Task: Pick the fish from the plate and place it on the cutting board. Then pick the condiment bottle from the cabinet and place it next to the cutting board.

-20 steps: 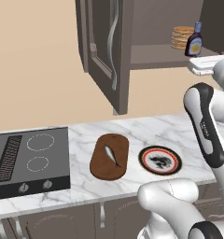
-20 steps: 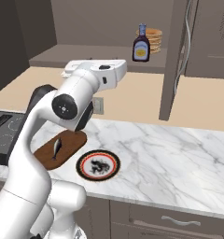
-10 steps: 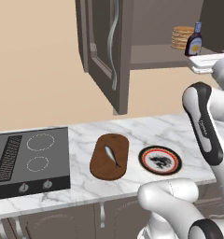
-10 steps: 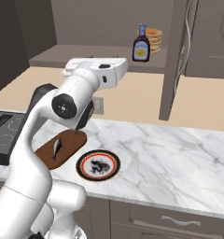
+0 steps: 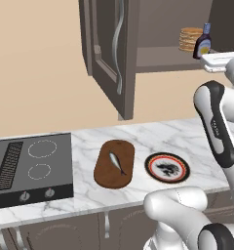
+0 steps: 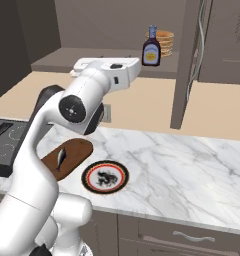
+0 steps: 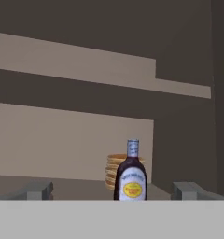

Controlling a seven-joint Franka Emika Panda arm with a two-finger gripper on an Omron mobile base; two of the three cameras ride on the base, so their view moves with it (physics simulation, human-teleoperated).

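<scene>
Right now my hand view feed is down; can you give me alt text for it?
A condiment bottle stands upright on the cabinet shelf, straight ahead between the open fingers, with a stack of pancakes close behind it.

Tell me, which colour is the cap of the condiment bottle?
Light blue; the condiment bottle shows best in the hand view.

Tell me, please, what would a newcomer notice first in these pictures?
Probably the open cabinet, where the condiment bottle stands upright in front of a stack of pancakes. Below on the marble counter, the fish lies on the cutting board, beside the plate.
</scene>
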